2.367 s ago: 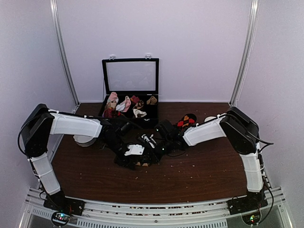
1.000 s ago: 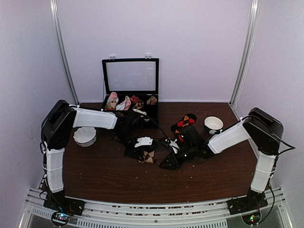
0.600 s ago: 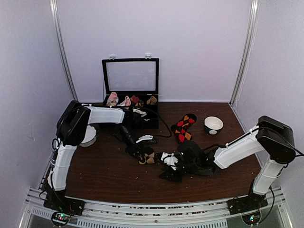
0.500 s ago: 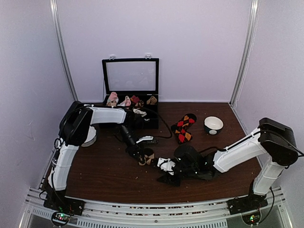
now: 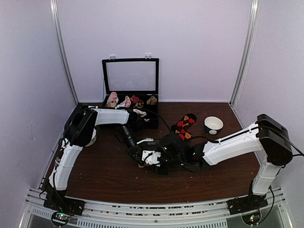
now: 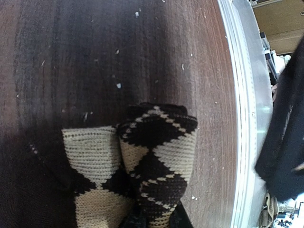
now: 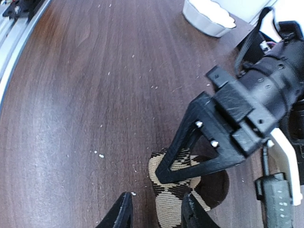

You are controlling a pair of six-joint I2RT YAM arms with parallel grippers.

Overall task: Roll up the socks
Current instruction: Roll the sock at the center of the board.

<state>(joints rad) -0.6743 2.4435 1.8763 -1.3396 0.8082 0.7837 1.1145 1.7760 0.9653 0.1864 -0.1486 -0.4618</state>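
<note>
A black argyle sock with tan diamonds [image 6: 156, 147] lies bunched on the brown table. My left gripper [image 6: 156, 219] is shut on its near end, and the sock sticks out past the fingertips. The right wrist view shows the same sock [image 7: 173, 202] pinched under the left gripper's black finger [image 7: 204, 137]. My right gripper [image 7: 154, 214] is open just beside it, one finger above bare table and the other against the sock. From above, the left gripper [image 5: 139, 153] and right gripper [image 5: 156, 159] meet mid-table and hide the sock. A black sock with red and orange diamonds [image 5: 184, 126] lies flat farther back.
An open black case [image 5: 130, 76] with pink, white and plain sock bundles stands at the back. A white-lined bowl [image 5: 213, 124] sits at the right. A white dish [image 7: 206, 19] lies at the left, half under the left arm. The table's metal rail [image 6: 242, 118] runs along the near edge.
My right arm has moved a little to the right and back, and its gripper is again next to the left gripper and the tan sock. The left gripper has closed on the sock.
</note>
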